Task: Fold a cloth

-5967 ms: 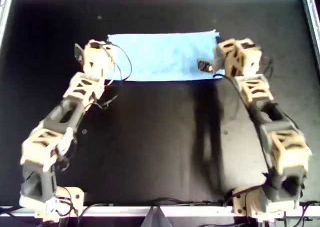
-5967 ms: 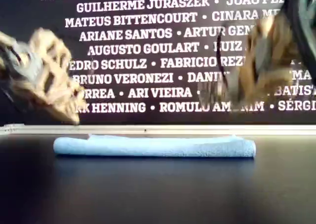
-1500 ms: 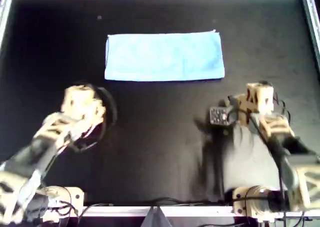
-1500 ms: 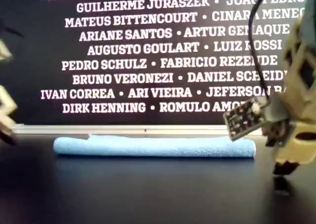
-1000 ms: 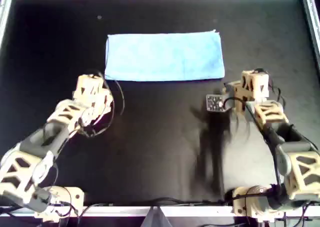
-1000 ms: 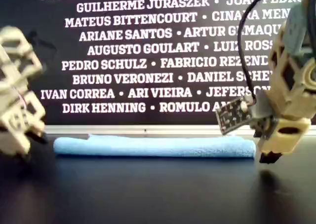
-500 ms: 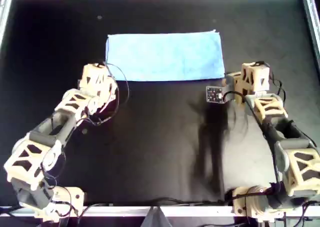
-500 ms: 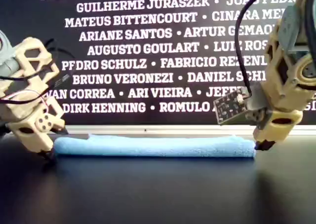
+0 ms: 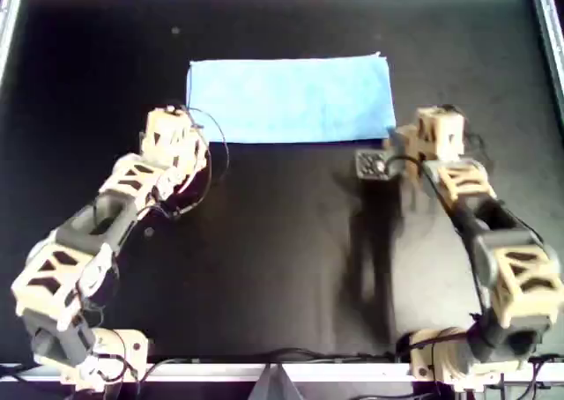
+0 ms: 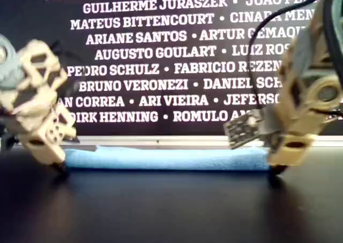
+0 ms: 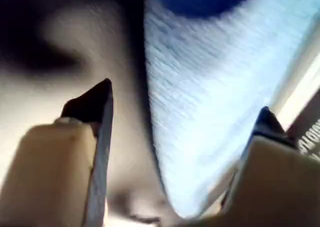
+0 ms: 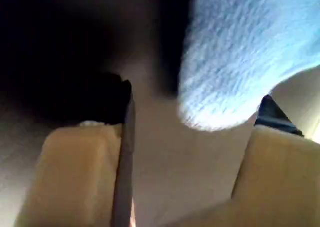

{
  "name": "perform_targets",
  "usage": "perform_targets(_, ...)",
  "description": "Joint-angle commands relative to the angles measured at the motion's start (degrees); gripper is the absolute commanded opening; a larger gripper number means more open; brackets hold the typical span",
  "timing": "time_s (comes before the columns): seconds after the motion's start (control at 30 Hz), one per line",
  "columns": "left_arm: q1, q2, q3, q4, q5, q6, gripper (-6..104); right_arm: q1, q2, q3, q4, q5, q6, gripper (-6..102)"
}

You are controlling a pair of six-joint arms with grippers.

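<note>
Both pincers stand spread, nothing between their tips. My left pincer (image 11: pixel 182 147) straddles one near corner of the cloth (image 9: pixel 291 99), and my right pincer (image 12: pixel 195 109) straddles the other near corner. In the overhead view the left pincer (image 9: pixel 172 136) sits just off the cloth's near-left corner, the right pincer (image 9: pixel 432 136) just off its near-right corner. The cloth lies flat as a long rectangle on the black desk (image 9: pixel 282 259), so I judge one fold done and a second one in hand. To do it well: get one tip under the hem at each corner, close on both layers together, and lift evenly. A one-layer grab would undo the fold.
</note>
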Motion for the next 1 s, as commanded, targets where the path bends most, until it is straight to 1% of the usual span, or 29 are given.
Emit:
perform_targets(0.0, -0.5, -1.4, -4.9, -2.1, 0.1, 0.4, 99, 0.1, -0.9, -7.6, -2.7, -0.4, 0.26, 98)
perform_targets(0.2, -0.5, -9.2, -12.0, -2.1, 0.1, 0.4, 99, 0.7, -3.5, -9.8, -2.7, -0.4, 0.18, 98)
perform_targets(0.27, -0.5, -11.7, -14.3, -2.1, 0.1, 0.4, 98, 1.0, -4.6, -11.4, -2.7, 0.2, 0.18, 98)
perform_targets(0.37, -0.5, -13.9, -17.2, -2.0, 0.1, 0.4, 98, 1.0, -6.3, -14.3, -2.7, -0.4, -0.44, 98)
perform_targets(0.5, -0.5, -14.8, -18.0, -1.9, 0.1, 0.4, 98, 1.1, -9.7, -18.5, -2.3, -0.4, 0.18, 97)
perform_targets(0.6, -0.5, -14.2, -17.5, -1.8, 0.1, 0.4, 97, 1.1, -9.4, -18.2, -1.9, -0.4, 0.18, 94)
perform_targets(0.67, -0.5, -13.8, -17.1, -1.7, 0.1, 0.4, 94, 1.1, -9.1, -17.8, -1.9, -0.4, 0.18, 88)
perform_targets(0.77, -0.4, -13.7, -17.1, -1.7, 0.1, 0.4, 82, 1.0, -8.7, -17.8, -1.9, -0.4, 0.18, 72)
perform_targets(0.87, -0.4, -13.7, -17.9, -1.7, 0.1, 0.4, 62, 1.0, -8.4, -17.8, -1.9, -0.4, 0.18, 52)
perform_targets(0.93, -0.4, -13.7, -18.0, -1.8, 1.1, 0.4, 45, 1.0, -8.3, -18.2, -1.9, -0.5, 0.18, 37)
perform_targets(0.97, -0.4, -13.7, -18.1, -1.9, 1.1, 0.3, 36, 1.1, -8.3, -18.6, -2.0, -0.5, 0.26, 30)
